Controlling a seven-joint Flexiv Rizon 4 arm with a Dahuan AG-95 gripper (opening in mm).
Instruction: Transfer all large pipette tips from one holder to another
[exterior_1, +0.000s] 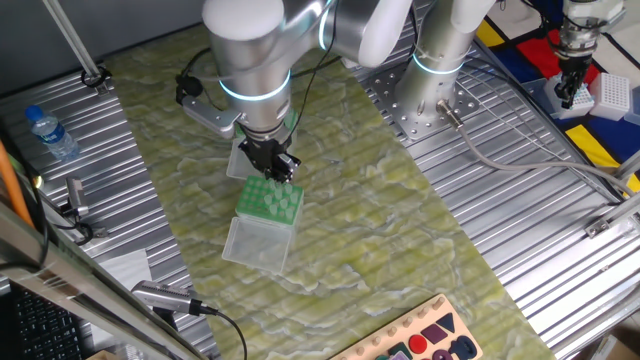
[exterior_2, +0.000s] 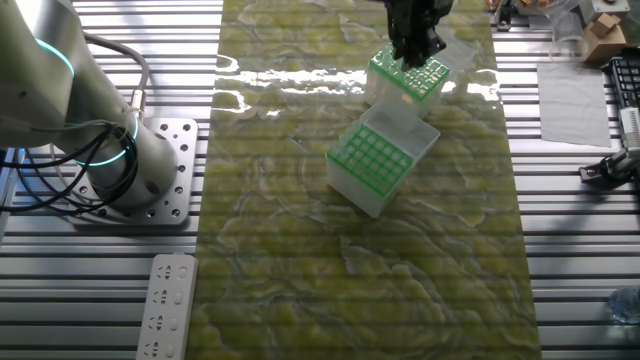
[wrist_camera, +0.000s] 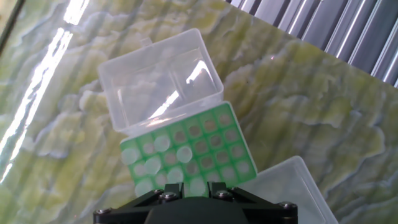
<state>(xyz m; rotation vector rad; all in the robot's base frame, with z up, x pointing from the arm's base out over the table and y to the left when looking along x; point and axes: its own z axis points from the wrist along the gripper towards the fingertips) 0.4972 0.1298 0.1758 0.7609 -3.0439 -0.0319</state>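
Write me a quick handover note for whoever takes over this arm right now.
Gripper: low over one green-topped box; its fingers are nearly shut.
Tips: the hand view shows whitish large pipette tips filling some holes at one end of that box's rack; the other holes look empty.
Second green-topped box: stands beside it with its lid open; no tips can be made out in it.
Done: cannot tell how many have been moved.
Left: carry on the transfer, confirming first which box is the source.
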